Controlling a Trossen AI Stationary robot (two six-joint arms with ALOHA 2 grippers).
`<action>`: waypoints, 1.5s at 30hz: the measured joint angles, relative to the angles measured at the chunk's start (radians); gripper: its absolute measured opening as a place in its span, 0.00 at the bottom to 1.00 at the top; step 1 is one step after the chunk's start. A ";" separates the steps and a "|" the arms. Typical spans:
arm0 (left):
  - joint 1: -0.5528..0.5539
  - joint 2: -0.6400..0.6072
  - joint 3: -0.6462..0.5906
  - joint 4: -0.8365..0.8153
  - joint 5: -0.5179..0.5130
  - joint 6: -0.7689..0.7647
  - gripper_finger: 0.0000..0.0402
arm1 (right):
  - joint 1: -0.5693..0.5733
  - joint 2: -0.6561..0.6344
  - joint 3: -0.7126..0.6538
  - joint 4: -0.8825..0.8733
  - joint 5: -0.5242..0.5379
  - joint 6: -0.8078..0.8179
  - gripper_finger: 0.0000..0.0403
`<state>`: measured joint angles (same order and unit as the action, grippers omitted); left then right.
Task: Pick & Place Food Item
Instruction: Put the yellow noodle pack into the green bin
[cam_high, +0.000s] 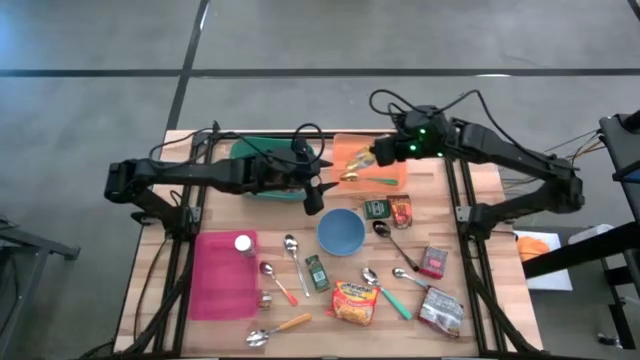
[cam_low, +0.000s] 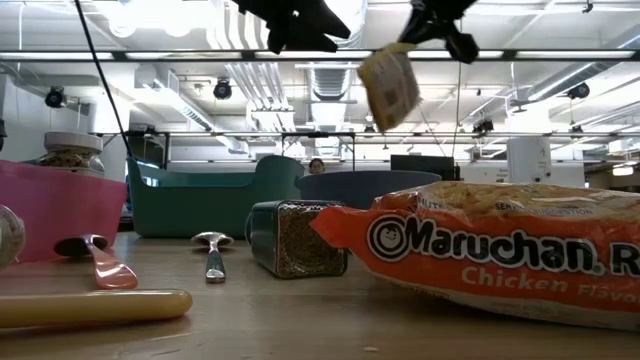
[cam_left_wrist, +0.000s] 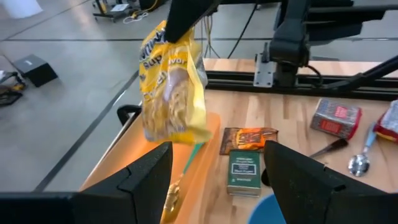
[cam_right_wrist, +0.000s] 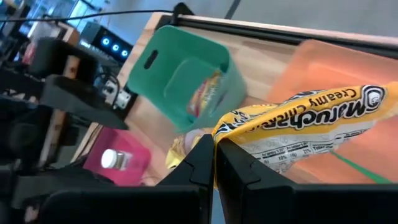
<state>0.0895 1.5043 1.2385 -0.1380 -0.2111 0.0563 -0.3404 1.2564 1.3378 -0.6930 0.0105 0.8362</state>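
Note:
A yellow Maruchan ramen packet (cam_left_wrist: 171, 87) hangs in the air over the orange bin (cam_high: 385, 160) at the table's far side, with my right gripper (cam_right_wrist: 214, 163) shut on it. In the low view the packet (cam_low: 388, 88) dangles high above the table. My left gripper (cam_left_wrist: 217, 180) stands open just left of it, over the space between the green bin (cam_high: 262, 165) and the blue bowl (cam_high: 341, 232), with nothing between its fingers. The green bin (cam_right_wrist: 186, 81) has another packet lying inside. My right gripper pinches the packet's upper end (cam_right_wrist: 233, 134) between its two shut fingers. The fingers come slanting down from the table's right. The packet hangs below them, tilted and lifted clear of the orange bin, its lower end (cam_left_wrist: 177, 134) free.
A green box (cam_left_wrist: 244, 171) and a brown sachet (cam_left_wrist: 249, 138) lie just right of the bowl. Spoons, a green spice jar (cam_high: 317, 272), an orange ramen packet (cam_high: 355, 302) and small packets are spread over the near half. A pink bin (cam_high: 222, 280) with a jar (cam_high: 244, 243) in it stands near left.

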 joint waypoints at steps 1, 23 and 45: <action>0.000 0.000 0.000 -0.001 -0.012 0.000 0.62 | 0.006 0.022 0.024 0.001 -0.001 -0.009 0.02; -0.003 0.000 0.000 -0.028 -0.111 0.021 0.54 | 0.070 0.218 0.246 -0.004 -0.064 -0.091 0.02; -0.003 -0.001 0.005 -0.032 -0.111 0.026 0.00 | 0.070 0.210 0.244 -0.004 -0.095 -0.159 0.02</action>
<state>0.0864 1.5028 1.2438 -0.1699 -0.3218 0.0822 -0.2707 1.4662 1.5822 -0.6972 -0.0841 0.6770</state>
